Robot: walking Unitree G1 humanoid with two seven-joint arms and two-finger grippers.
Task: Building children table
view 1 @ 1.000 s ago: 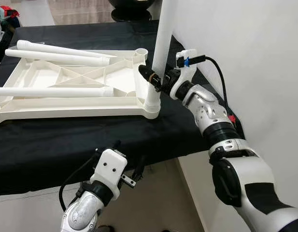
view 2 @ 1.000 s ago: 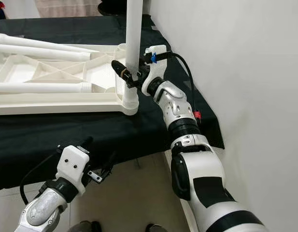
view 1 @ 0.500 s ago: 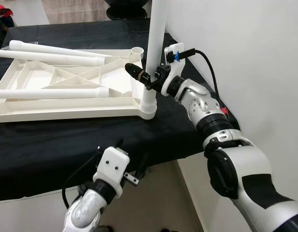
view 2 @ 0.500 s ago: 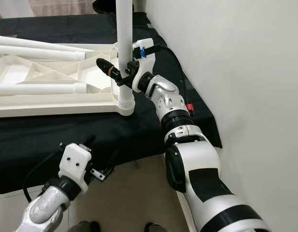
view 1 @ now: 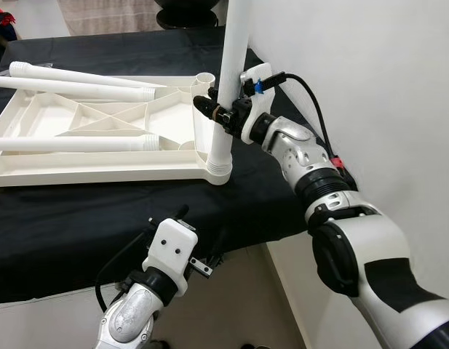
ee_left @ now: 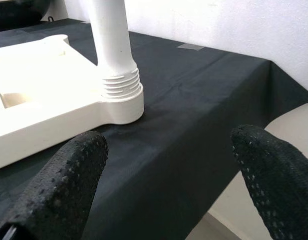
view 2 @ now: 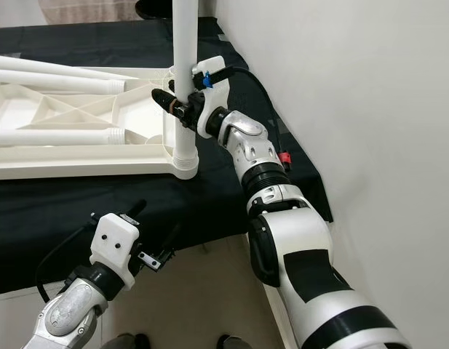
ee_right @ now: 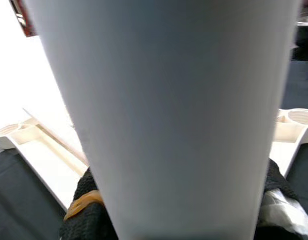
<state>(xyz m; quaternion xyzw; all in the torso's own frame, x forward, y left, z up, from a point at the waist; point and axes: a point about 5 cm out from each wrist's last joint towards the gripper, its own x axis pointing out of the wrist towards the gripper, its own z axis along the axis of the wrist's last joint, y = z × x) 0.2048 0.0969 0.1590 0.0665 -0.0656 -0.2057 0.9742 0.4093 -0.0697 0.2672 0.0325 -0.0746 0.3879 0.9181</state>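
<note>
A white plastic tabletop [view 1: 100, 169] lies upside down on a black-clothed table. In its near right corner socket a white leg [view 1: 228, 80] stands upright. My right gripper [view 1: 214, 110] is shut on this leg well above the threaded base, and the leg's shaft [ee_right: 168, 115] sits between the black fingers. Three loose legs lie across the tabletop, two at the back [view 1: 78, 78] and one nearer [view 1: 71, 144]. My left gripper [ee_left: 163, 165] is held open just off the table's front edge, holding nothing, and looks at the leg's threaded base [ee_left: 121, 92].
A white wall [view 1: 370, 73] runs close along the table's right side. The far right corner socket [view 1: 204, 77] stands open. The black cloth [view 1: 78, 218] hangs over the front edge, with light floor [view 1: 231, 305] beneath.
The camera has shifted, so the scene sits a little further left. My right gripper keeps its hold on the upright leg and less of its fingertip shows past it. The left arm stays low.
</note>
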